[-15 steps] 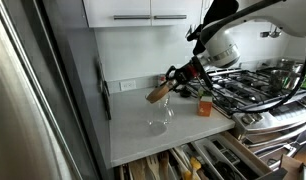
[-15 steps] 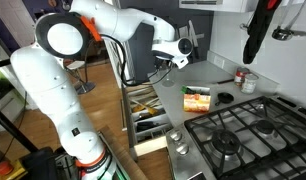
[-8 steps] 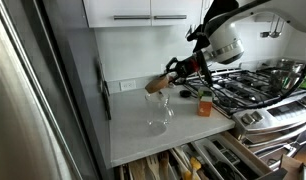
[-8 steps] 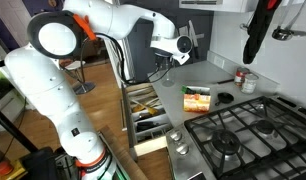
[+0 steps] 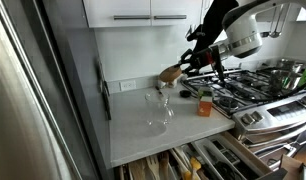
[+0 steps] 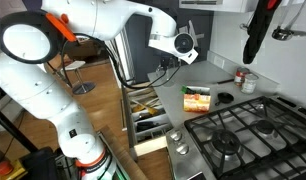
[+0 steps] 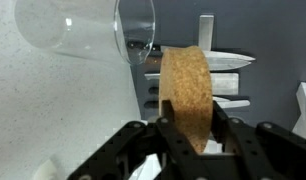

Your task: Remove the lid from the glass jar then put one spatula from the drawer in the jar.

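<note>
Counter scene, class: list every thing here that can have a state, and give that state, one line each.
Jar: upright, open, looks empty.
Lid: off the jar, held in the air.
Gripper: shut on the lid.
Drawer: pulled open, utensils inside.

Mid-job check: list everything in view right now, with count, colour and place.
clear glass jar: one, transparent, open, standing on the white countertop.
round cork lid: one, tan, clamped in the tool, clear of the jar.
open drawer: one, under the counter, holding utensils; single spatulas too small to count.
orange box: one, on the counter beside the stove.
gas stove: one, black grates, next to the counter.
black oven mitt: one, hanging above the stove.
tool: one, black, shut on the lid.
</note>
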Available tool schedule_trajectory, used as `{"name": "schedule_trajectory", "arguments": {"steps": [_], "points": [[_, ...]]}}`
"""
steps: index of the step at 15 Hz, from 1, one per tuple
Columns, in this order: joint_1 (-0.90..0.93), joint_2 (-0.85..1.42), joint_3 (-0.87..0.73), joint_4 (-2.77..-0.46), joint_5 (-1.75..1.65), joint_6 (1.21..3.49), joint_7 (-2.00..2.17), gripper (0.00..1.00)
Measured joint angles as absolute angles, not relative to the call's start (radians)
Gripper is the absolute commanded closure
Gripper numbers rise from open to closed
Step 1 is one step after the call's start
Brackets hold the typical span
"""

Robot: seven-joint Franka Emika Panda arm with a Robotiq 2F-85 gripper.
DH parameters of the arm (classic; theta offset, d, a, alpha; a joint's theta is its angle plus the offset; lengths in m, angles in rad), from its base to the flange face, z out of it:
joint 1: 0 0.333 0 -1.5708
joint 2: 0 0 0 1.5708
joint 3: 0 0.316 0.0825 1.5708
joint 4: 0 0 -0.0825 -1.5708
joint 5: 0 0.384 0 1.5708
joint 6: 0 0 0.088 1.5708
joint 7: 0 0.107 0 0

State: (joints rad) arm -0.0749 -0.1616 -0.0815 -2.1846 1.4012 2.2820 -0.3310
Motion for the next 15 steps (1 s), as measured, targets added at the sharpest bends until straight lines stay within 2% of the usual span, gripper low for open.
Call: {"name": "schedule_trajectory", "arguments": {"steps": [6,15], "points": [[-0.100,-0.139,-0.099,-2.246,1.403,2.342,-0.406,0.86],[-0.089,0.031,-0.077,-2.248,1.396,2.373,-0.365,0.86]]}}
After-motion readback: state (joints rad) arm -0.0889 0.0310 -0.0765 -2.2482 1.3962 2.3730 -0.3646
